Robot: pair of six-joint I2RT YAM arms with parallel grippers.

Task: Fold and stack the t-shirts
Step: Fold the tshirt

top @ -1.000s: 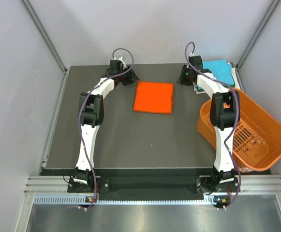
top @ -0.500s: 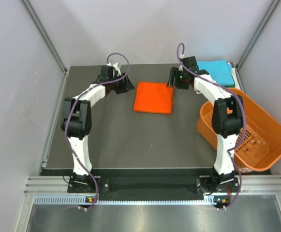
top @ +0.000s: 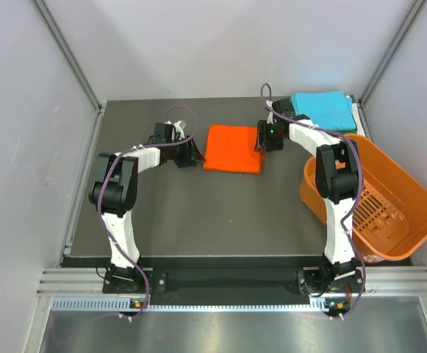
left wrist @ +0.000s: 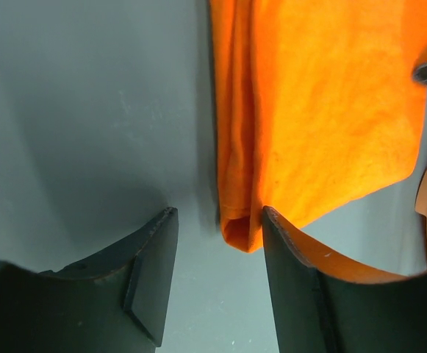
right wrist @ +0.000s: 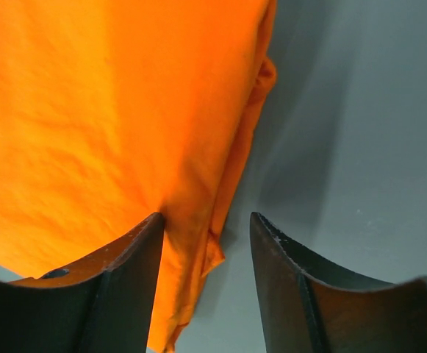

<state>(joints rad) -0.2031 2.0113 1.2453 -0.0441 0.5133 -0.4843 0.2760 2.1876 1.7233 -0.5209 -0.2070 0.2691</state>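
The folded bright orange t-shirt (top: 234,148) lies flat at the table's middle back. My left gripper (top: 189,153) is open at its left edge; in the left wrist view the shirt's folded corner (left wrist: 239,228) sits between the open jaws, by the right finger (left wrist: 301,287). My right gripper (top: 261,137) is open at the shirt's right edge; in the right wrist view the shirt's edge (right wrist: 198,250) lies between the jaws, next to the left finger (right wrist: 117,287). The turquoise folded t-shirt (top: 323,109) tops a stack at the back right corner; the shirts beneath it barely show.
A rigid orange slotted plastic basket (top: 389,184) stands tilted at the right edge of the table, close to my right arm. Frame posts run along both back corners.
Both grippers have come nearer and inward over the last second, from the back of the table to the left and right edges of the orange shirt. The shirt has not moved.
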